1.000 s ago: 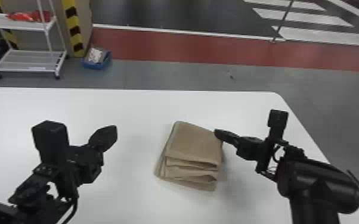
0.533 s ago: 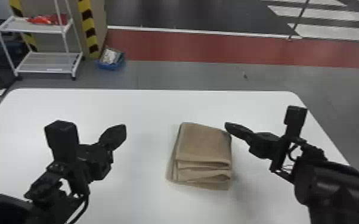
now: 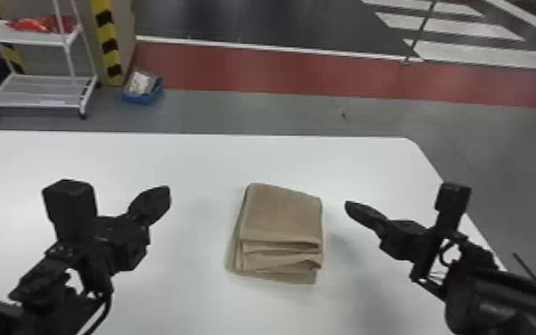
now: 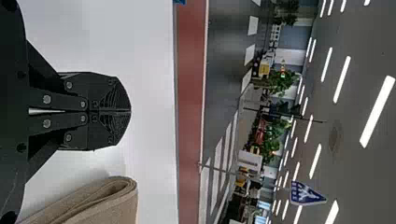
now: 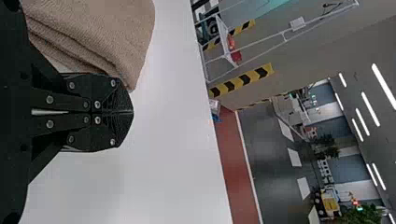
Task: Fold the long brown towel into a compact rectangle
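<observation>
"You had your left arm point(image 3: 35, 307) in from the head view's lower left, with your left gripper point(image 3: 168, 196) angled forward and inward, right?"

"Yes, and your right arm point(image 3: 503, 298) came in at the lower right, your right gripper point(image 3: 348, 205) slanting forward toward the left one, well apart from it."

"And your fingers?"

"Both wrist views had each of your pairs pressed together, tip against tip."

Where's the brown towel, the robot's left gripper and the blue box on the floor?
Brown towel point(image 3: 282, 214): head view, on its top layer.
Left gripper point(image 4: 129, 111): left wrist view, where its fingertips meet.
Blue box point(image 3: 136, 97): head view, on its front wall.
</observation>
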`<action>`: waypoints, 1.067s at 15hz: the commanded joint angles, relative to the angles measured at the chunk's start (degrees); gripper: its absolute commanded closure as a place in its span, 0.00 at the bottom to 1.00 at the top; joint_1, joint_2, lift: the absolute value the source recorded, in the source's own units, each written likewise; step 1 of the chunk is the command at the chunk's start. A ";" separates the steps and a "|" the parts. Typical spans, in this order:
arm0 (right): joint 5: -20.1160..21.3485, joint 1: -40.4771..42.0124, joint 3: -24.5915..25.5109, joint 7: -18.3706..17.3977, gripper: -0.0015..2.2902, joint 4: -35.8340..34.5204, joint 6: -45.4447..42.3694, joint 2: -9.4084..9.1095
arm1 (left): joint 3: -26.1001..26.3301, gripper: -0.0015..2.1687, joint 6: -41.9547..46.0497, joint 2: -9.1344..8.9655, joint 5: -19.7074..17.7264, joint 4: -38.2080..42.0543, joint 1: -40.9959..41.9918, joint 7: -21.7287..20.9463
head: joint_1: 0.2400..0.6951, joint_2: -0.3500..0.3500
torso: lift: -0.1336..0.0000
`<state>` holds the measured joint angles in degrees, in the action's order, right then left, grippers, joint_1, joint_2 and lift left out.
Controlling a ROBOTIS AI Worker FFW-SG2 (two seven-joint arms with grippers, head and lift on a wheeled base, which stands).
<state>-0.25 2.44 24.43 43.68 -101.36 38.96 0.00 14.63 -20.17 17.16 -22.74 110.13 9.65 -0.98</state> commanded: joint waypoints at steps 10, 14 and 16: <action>3.50 -9.74 -12.38 -4.22 0.93 11.71 -3.49 -0.05 | -0.92 0.87 0.00 0.60 0.07 0.61 0.99 0.10 | 1.00 0.34 | 0.07; 2.10 -6.57 -10.10 -4.05 0.93 9.69 -4.19 -0.05 | -1.62 0.87 0.17 0.60 -0.02 0.61 1.25 0.10 | 1.00 0.38 | 0.07; 0.25 -4.29 -6.06 -3.25 0.93 6.53 -3.84 -0.05 | -1.45 0.87 0.00 0.51 -0.02 0.61 1.17 0.37 | 1.00 0.37 | 0.07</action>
<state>1.33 -3.48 15.51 39.99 -92.63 35.01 0.00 13.06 -20.03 17.72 -22.76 110.74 10.89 -0.71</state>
